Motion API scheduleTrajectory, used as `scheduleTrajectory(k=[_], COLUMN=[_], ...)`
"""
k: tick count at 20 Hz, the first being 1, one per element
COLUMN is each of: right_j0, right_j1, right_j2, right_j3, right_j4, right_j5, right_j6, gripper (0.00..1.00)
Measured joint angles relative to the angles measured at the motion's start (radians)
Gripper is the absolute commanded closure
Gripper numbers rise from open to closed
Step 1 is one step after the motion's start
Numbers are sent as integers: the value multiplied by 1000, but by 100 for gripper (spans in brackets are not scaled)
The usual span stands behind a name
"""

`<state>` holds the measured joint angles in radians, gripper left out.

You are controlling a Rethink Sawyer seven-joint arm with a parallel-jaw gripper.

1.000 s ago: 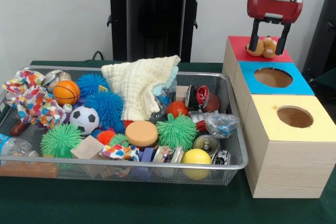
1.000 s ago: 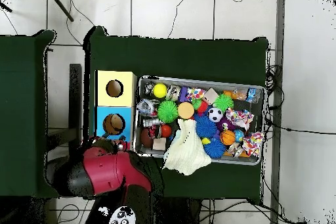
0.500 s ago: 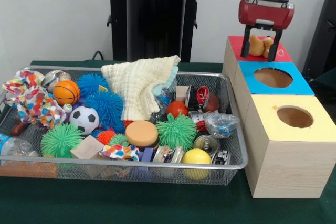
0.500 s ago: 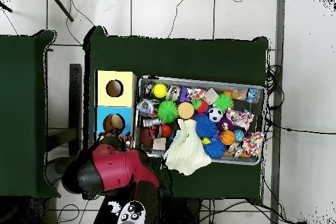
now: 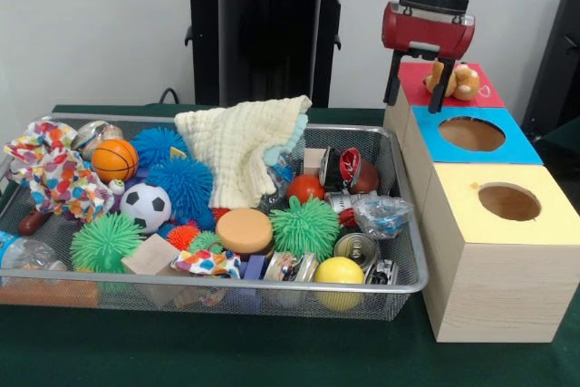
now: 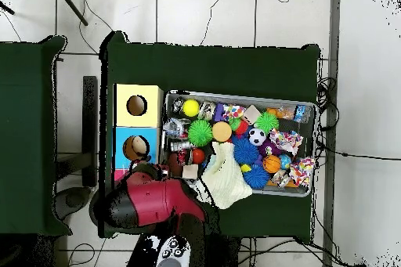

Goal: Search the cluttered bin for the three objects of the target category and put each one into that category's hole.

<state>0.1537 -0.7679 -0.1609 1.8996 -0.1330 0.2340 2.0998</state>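
The wire mesh bin [image 5: 227, 281] holds several balls, cans, cloths and blocks; it also shows in the overhead view [image 6: 235, 95]. My gripper [image 5: 416, 92] hangs open and empty over the left edge of the red-topped box [image 5: 485, 95]. A tan plush toy [image 5: 459, 82] lies on that red top, right of my fingers [image 5: 439, 90] and apart from them. In the overhead view the red arm [image 6: 153, 201] hides the gripper and the red-topped box.
A blue-topped box [image 5: 518, 147] and a yellow-topped box [image 5: 555, 217], each with a round hole, stand in a row in front of the red one, right of the bin. A cream knitted cloth [image 5: 237, 147] drapes over the bin's back rim. The robot pedestal [image 5: 268, 33] stands behind.
The gripper has let go of the tan plush toy, which now rests on the red-topped box. It has come down a little and moved left towards the bin.
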Motion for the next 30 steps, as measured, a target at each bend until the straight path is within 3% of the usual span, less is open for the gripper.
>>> scheduleTrajectory(k=[17,30], right_j0=[-1,-9], right_j1=[-39,-39], right_j2=[32,74], right_j3=[11,79], right_j4=[-3,-3], right_j5=[1,1], right_j6=[0,0], gripper=[0,0])
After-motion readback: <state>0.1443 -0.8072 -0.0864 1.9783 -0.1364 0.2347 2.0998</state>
